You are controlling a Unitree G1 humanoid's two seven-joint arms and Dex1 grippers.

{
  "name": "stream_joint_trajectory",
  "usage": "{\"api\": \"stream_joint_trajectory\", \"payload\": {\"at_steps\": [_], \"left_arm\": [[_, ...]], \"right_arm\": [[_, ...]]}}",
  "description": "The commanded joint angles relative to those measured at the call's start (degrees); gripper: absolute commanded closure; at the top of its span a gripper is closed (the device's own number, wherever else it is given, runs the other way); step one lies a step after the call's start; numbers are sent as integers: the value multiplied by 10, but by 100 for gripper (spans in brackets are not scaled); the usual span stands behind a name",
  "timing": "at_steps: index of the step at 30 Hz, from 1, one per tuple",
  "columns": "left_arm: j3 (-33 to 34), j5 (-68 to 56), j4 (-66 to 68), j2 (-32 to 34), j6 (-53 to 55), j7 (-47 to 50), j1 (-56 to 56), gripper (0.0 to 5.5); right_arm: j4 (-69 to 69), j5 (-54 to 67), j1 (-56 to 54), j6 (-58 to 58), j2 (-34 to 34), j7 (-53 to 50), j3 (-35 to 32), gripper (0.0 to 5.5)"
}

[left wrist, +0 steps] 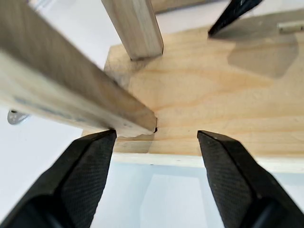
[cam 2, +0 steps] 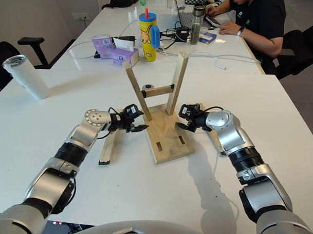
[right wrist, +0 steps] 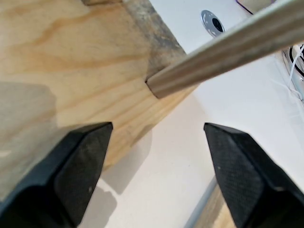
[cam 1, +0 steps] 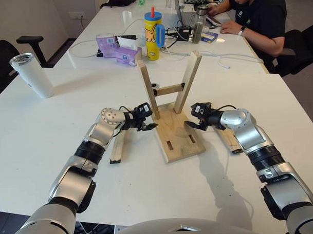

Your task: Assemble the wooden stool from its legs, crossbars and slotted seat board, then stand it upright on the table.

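**A:** Where was the stool at that point?

**B:** Half built. The seat board (cam 1: 179, 137) lay flat on the white surface (cam 1: 44, 146), underside up, and its two near slots (cam 1: 169, 145) were bare. One loose leg (cam 1: 118, 146) lay just left of the board under the left forearm. Another loose piece (cam 1: 230, 140) lay just right of it under the right forearm. My guess is both were parked close so the next fitting would be a short reach.

**A:** And the pincers?

**B:** Both were spread and pinching nothing. The left pincer (left wrist: 156, 134) sat at the board's left edge by the foot of the left leg (cam 1: 149, 91). The right pincer (right wrist: 158, 125) sat at the right edge by the foot of the right leg (cam 1: 188, 82). I read that as bracing or checking the joints, one arm to each side.

**A:** So the far end was done?

**B:** It looked so. Both legs stood in the far slots, leaning apart, tied by a crossbar (cam 1: 168, 89) between them. Farther off stood a white tumbler (cam 1: 31, 75) on the left and a yellow cup (cam 1: 152, 37), well away from the work.
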Motion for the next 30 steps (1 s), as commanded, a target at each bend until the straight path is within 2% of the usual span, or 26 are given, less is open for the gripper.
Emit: {"api": "stream_joint_trajectory", "payload": {"at_steps": [1,6,8,10,12,15,18,24,30], "left_arm": [[26,4,30,0,-18,30,-11,233],[57,-1,-16,19,-13,52,27,233],[77,-20,-81,24,15,54,67,233],[113,-55,-196,23,65,73,135,233],[150,-83,-306,14,113,108,202,233],[195,-115,-417,-7,167,162,275,233],[227,-148,-481,-31,213,206,320,233],[230,-161,-519,-34,246,242,341,233],[226,-166,-527,-29,255,253,347,233]], "right_arm": [[-16,18,7,26,-1,-9,-30,194],[-38,89,-8,91,-18,5,-114,194],[-47,140,-12,114,-53,59,-152,194],[6,167,-38,126,-101,97,-189,194],[90,157,-53,120,-142,88,-208,194],[144,137,-23,89,-171,96,-196,194],[165,132,13,65,-170,113,-177,194],[194,126,30,60,-143,106,-160,194],[172,160,51,74,-118,119,-179,194]]}}
